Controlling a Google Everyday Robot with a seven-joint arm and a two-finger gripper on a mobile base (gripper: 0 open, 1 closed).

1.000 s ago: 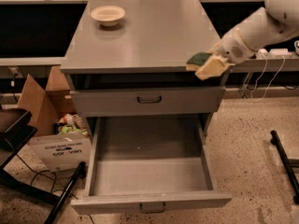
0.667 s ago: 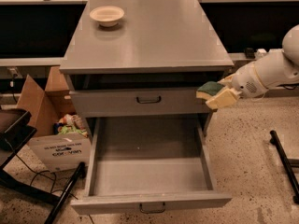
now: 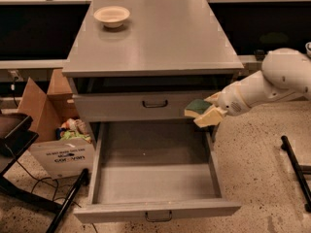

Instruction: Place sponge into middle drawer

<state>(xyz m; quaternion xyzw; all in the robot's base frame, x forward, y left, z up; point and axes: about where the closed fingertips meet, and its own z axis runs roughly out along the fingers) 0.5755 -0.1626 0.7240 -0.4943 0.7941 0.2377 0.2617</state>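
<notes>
The sponge, dark green face up with a yellow body, is held in my gripper. The gripper is shut on it and comes in from the right on a white arm. It hangs in front of the right end of the shut upper drawer front, above the right rear corner of the middle drawer. That drawer is pulled fully out, with a bare grey floor and a small loop handle on its front.
A cream bowl sits at the back left of the cabinet top. An open cardboard box with clutter stands on the floor at the left. Black frame legs cross the lower left, and a black bar lies at the right.
My gripper has carried the sponge down and to the left, from the cabinet top's right edge to in front of the upper drawer, over the open drawer's right side.
</notes>
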